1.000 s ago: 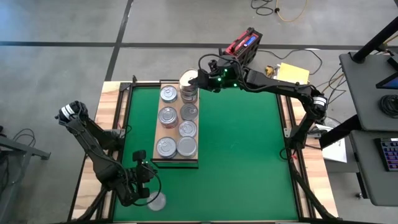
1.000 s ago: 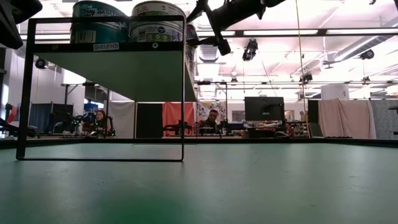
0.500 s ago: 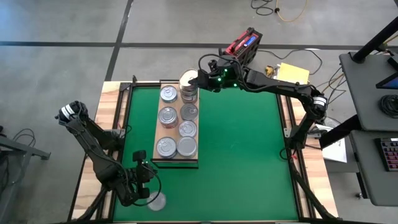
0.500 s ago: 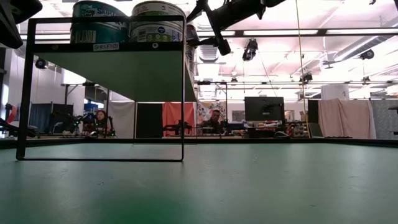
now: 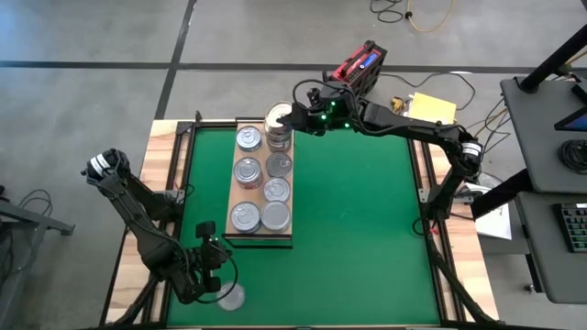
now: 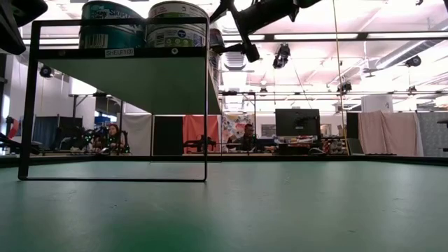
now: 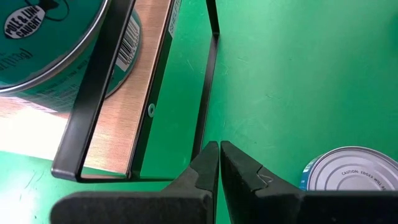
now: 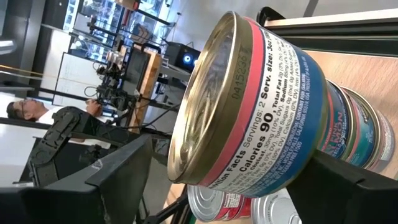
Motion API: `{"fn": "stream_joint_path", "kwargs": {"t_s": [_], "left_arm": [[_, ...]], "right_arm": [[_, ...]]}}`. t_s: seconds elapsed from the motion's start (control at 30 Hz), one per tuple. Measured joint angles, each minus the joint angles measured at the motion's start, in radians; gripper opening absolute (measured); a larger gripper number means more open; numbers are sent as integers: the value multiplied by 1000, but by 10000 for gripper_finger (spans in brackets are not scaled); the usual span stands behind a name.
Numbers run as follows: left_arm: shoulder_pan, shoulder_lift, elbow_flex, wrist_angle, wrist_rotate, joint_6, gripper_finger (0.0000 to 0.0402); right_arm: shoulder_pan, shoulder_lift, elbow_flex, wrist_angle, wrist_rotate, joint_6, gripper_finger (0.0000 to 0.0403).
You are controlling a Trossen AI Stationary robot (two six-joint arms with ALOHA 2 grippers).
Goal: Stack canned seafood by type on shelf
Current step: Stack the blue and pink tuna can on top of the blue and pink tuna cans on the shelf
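**Many round tins sat on the wooden shelf**

Shiny flat tins (image 5: 261, 179) covered the pale, grainy shelf (image 5: 240, 240). At its twelve o'clock end, the right gripper (image 5: 286, 116) stood wide around a tilted gold-lidded tin (image 8: 249, 106). The left gripper (image 7: 219, 163) was pinched closed, empty, beside a loose tin (image 7: 351, 171).

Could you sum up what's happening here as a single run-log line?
right end effector: around gold-lidded can atop shelf stack | left end effector: shut, empty, beside loose can

We see a gold-lidded tin (image 8: 249, 106) with a red and blue label standing between our right gripper's (image 8: 230, 186) two dark fingers (image 8: 106, 180), on top of another tin (image 8: 348, 130) on the wooden shelf (image 8: 367, 68). More tins (image 8: 217, 205) sit lower down.
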Motion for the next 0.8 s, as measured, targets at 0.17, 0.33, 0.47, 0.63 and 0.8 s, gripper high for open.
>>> {"fn": "stream_joint_path", "kwargs": {"t_s": [0.17, 0.33, 0.47, 0.63, 0.8], "left_arm": [[0, 0, 0, 0, 0, 0, 0], [0, 0, 0, 0, 0, 0, 0], [0, 0, 0, 0, 0, 0, 0], [0, 0, 0, 0, 0, 0, 0], [0, 0, -2, -1, 0, 0, 0]], "right_arm": [[0, 0, 0, 2, 0, 15, 340], [0, -1, 0, 3, 0, 41, 351], [0, -1, 5, 0, 0, 57, 354], [0, -1, 11, 1, 0, 57, 354], [3, -1, 11, 3, 0, 71, 354]]}}
